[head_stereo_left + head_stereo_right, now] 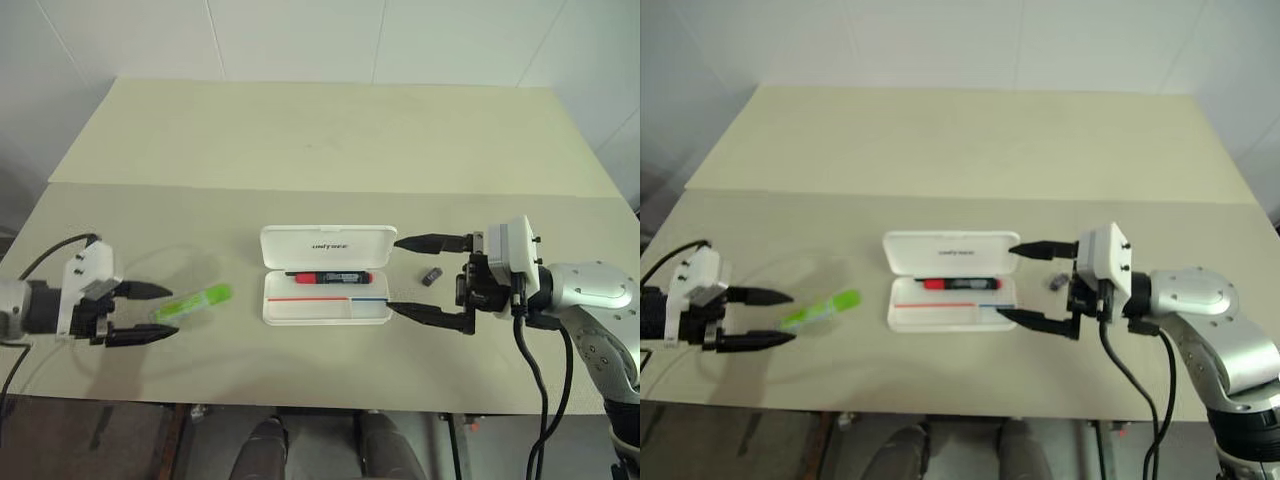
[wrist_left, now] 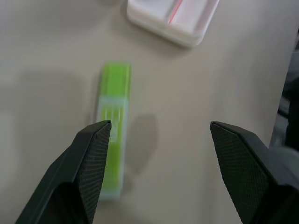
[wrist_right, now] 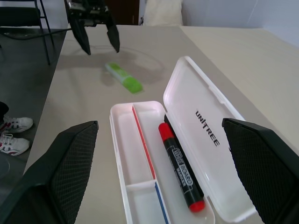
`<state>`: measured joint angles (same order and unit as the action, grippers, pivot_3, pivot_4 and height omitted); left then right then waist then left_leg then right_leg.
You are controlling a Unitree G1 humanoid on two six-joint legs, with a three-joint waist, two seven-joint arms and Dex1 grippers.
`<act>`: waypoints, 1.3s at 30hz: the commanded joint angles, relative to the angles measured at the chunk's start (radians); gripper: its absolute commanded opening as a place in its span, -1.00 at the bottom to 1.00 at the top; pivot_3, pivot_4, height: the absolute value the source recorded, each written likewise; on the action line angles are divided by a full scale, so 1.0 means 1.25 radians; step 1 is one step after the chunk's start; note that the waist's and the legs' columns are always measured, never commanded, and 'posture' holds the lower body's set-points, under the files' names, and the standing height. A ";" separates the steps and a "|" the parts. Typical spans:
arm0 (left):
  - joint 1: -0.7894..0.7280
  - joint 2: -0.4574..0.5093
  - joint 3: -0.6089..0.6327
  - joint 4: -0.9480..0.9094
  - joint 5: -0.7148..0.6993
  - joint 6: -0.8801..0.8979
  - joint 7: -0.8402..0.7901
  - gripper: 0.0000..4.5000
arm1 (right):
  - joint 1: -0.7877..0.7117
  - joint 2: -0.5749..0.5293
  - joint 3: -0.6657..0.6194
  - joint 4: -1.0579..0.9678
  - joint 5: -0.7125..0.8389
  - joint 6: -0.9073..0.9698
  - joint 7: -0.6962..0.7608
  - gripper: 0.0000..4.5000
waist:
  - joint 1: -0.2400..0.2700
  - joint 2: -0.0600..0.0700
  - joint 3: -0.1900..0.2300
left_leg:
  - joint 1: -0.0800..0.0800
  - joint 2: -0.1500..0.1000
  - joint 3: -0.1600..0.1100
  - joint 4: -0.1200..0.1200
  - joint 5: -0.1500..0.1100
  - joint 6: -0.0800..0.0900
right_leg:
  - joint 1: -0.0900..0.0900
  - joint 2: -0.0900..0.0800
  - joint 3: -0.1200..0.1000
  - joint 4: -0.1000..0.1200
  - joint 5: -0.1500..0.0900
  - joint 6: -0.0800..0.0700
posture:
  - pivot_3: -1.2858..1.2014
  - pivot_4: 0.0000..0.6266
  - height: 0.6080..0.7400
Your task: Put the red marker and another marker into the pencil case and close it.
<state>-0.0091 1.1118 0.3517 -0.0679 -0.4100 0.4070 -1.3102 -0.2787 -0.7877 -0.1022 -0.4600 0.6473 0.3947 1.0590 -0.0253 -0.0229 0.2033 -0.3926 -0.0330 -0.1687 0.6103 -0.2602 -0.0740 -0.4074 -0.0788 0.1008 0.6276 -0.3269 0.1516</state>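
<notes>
Over on my left side of the desk (image 1: pixel 330 140), the green highlighter (image 1: pixel 194 302) lies flat, well apart from the pencil case (image 1: pixel 325 290) and not yet in it. My left end effector (image 1: pixel 150 313) sits right at it with its fingers spread wide and nothing between them. From the head camera, the near end of the highlighter falls roughly between the two fingertips, and the body runs away from the end effector toward the case, tilted a little.

That's the relation I care about. In the wrist camera the highlighter (image 2: pixel 114 128) runs almost along the line the fingers point, and it sits off to one side, tucked against one finger (image 2: pixel 88 163) instead of centred in the gap. So I judge the next move needs a sideways shift to centre it, but no wrist roll, as the fingers already close across its narrow width, not down its length.

Meanwhile the red marker (image 1: pixel 331 276) is already lying inside the open case, in the tray close to the hinge, parallel to the long side. The lid stands open behind it.

My right end effector (image 1: pixel 410 276) hovers at the right end of the case, fingers wide apart and empty, one on each side of that end. It's the nearer one to the case, so I'd keep it for closing the lid, while the left is plainly nearer the highlighter.

A small dark object (image 1: pixel 431 276) sits on the desk just right of the case.
</notes>
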 commanded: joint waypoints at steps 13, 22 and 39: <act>-0.003 -0.099 -0.051 0.174 0.114 -0.234 0.102 0.59 | 0.007 0.024 -0.019 -0.061 0.020 0.017 -0.088 1.00 | -0.002 0.000 0.000 | 0.001 0.000 0.001 0.001 0.000 0.000 | 0.000 0.000 0.001 0.001 0.000 0.000 | 0.03 -0.52 1.00; -0.059 -0.169 -0.117 0.232 0.149 -0.278 0.150 0.59 | 0.015 0.025 -0.031 -0.093 0.039 0.041 -0.133 1.00 | 0.018 0.004 -0.002 | 0.003 -0.001 0.001 0.002 0.000 0.001 | 0.003 -0.001 0.001 0.002 0.002 0.001 | 0.03 -0.52 1.00; -0.111 -0.199 -0.137 0.176 0.102 -0.197 0.143 -0.51 | 0.023 0.047 -0.021 -0.116 0.042 0.048 -0.172 1.00 | 0.018 0.005 -0.002 | 0.006 0.000 0.002 0.003 0.004 0.002 | 0.010 -0.002 -0.001 -0.001 0.006 0.002 | 0.03 -0.52 1.00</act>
<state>-0.1439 0.8721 0.1905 0.1947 -0.2670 0.1539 -1.1310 -0.2504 -0.7354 -0.1164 -0.5686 0.6875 0.4601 0.8546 -0.0024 -0.0172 0.2003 -0.3854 -0.0331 -0.1664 0.6136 -0.2557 -0.0714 -0.3947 -0.0809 0.0992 0.6261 -0.3191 0.1537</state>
